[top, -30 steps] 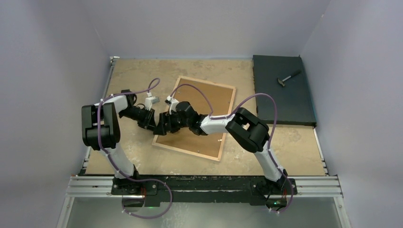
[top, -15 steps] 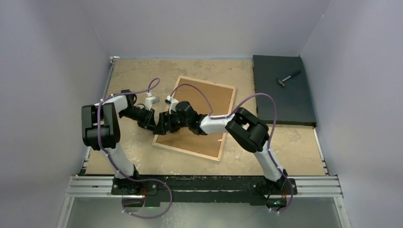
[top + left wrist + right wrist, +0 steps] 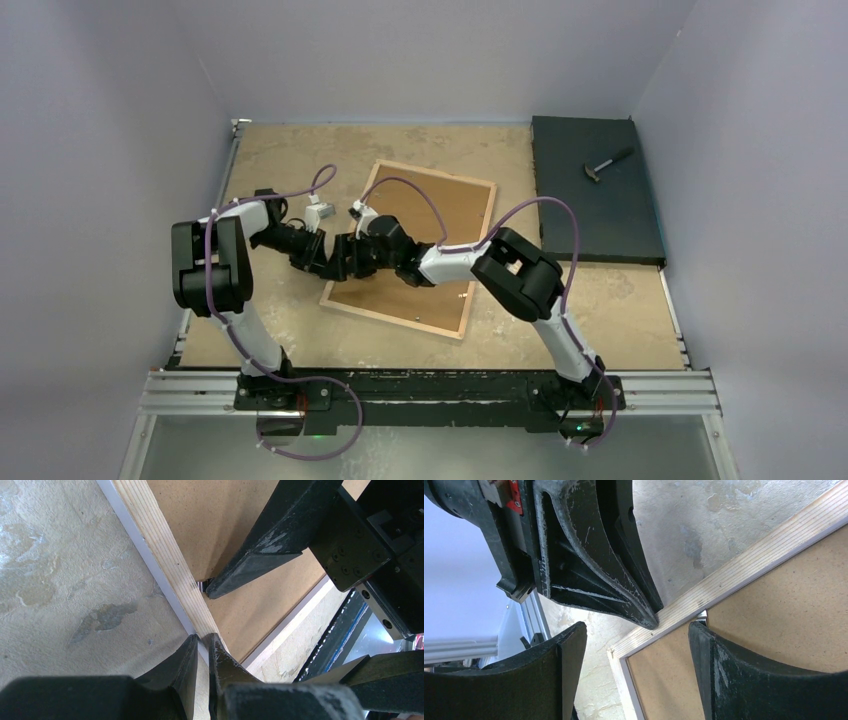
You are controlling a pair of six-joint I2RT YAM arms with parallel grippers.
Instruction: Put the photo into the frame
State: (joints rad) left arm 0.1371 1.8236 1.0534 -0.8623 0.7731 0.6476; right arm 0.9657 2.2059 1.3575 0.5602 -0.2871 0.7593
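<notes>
The frame (image 3: 478,262) lies face down in the middle of the table, its light wood edge up, with the brown backing board (image 3: 440,215) inside it. The photo is out of view. My left gripper (image 3: 326,268) is shut, its tips resting on the frame's left wood edge (image 3: 165,555). My right gripper (image 3: 345,262) is open and straddles that same edge (image 3: 744,567). One finger (image 3: 719,670) sits on the backing board (image 3: 784,605) beside a small metal tab, and the other hangs over the bare table. The tips of both grippers almost meet.
A black slab (image 3: 595,190) lies at the back right with a small hammer (image 3: 607,164) on it. Grey walls close in the table on three sides. Purple cables loop above both arms.
My right gripper has shifted slightly left toward the frame's left edge, closer to the left gripper. The left arm and the frame have not visibly moved.
</notes>
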